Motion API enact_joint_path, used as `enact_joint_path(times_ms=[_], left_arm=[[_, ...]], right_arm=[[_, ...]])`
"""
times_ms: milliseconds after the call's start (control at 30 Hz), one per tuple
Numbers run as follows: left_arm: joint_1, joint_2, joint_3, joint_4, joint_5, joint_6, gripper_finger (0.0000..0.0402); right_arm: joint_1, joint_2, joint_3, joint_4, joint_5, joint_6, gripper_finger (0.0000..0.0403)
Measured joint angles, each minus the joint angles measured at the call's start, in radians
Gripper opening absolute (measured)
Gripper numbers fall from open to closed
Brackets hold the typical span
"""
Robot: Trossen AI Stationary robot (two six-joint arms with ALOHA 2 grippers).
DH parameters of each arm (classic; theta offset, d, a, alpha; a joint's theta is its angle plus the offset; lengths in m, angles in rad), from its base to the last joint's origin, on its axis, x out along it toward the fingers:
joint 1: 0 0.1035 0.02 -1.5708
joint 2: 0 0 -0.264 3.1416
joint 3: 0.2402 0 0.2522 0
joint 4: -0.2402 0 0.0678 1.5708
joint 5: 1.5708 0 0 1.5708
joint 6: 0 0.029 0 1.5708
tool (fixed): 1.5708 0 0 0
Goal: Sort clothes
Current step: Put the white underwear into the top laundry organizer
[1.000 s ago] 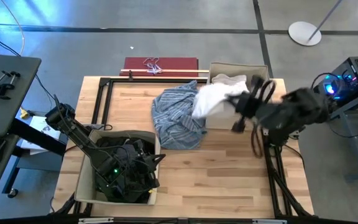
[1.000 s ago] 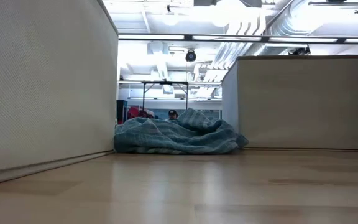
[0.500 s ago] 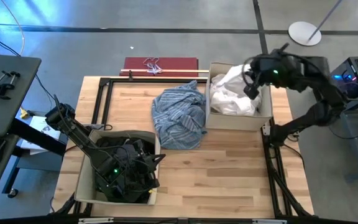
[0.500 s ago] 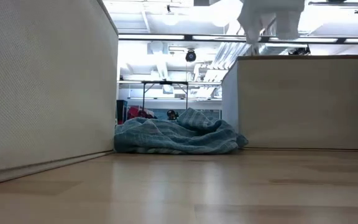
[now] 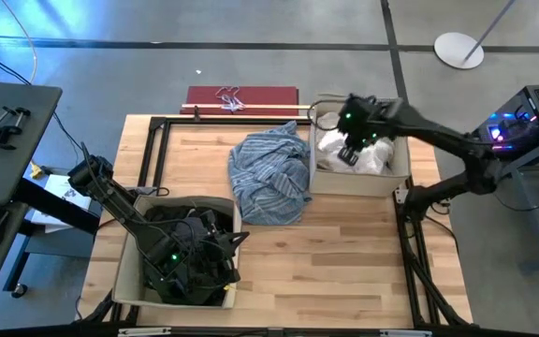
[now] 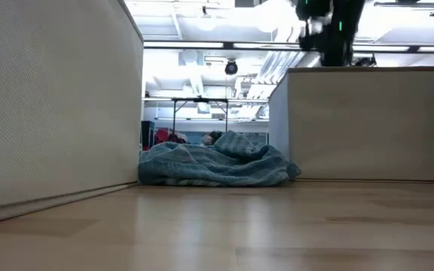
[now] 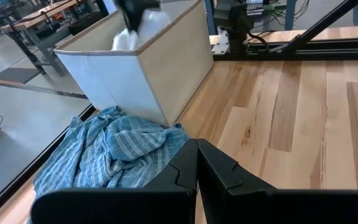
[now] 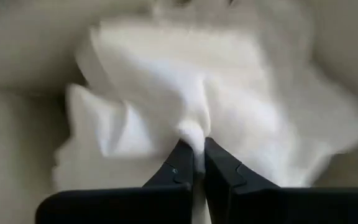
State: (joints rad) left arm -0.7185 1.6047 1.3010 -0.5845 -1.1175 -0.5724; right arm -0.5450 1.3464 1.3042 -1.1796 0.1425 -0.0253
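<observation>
High view: right gripper [image 5: 352, 150] sits over the beige box [image 5: 400, 171] at upper right of the table, jaws pinching a fold of white cloth [image 5: 371, 159], held low so the piece can drop inside the walls. Left gripper [image 5: 215, 245] is pressed together and rests over the dark clothes [image 5: 187, 270] in the lower-left box [image 5: 129, 271], waiting. The light blue striped shirt [image 5: 269, 176] lies crumpled mid-table, touching the right box's left wall; bare wood below it gives open room to approach.

Low view: shirt [image 6: 213, 167] lies between the two box walls; the right arm [image 6: 330, 26] shows above the right box's rim at top.

Left wrist view: closed fingers [image 7: 219, 171] at bottom, shirt [image 7: 107, 155] at lower left against the box corner.

Right wrist view: fingertips [image 8: 185, 162] nip the white cloth [image 8: 229, 106]; the box's pale inside walls crowd the frame, so likely little side room.
</observation>
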Motion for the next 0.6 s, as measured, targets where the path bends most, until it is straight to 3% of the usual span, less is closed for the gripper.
enact_joint_path(times_ms=[333,467,600], left_arm=[[0.001,0.000,0.000,-0.001,0.000,0.008,0.0000],[0.001,0.000,0.000,-0.001,0.000,0.008,0.0000],[0.004,0.000,0.000,-0.001,-0.005,0.008,0.0000]], right_arm=[[-0.129,-0.004,-0.551,0.484,-0.119,-0.001,0.0000],[-0.171,-0.010,-0.672,0.633,-0.187,0.006,0.0002],[-0.188,-0.011,-0.699,0.676,-0.204,0.022,0.0008]])
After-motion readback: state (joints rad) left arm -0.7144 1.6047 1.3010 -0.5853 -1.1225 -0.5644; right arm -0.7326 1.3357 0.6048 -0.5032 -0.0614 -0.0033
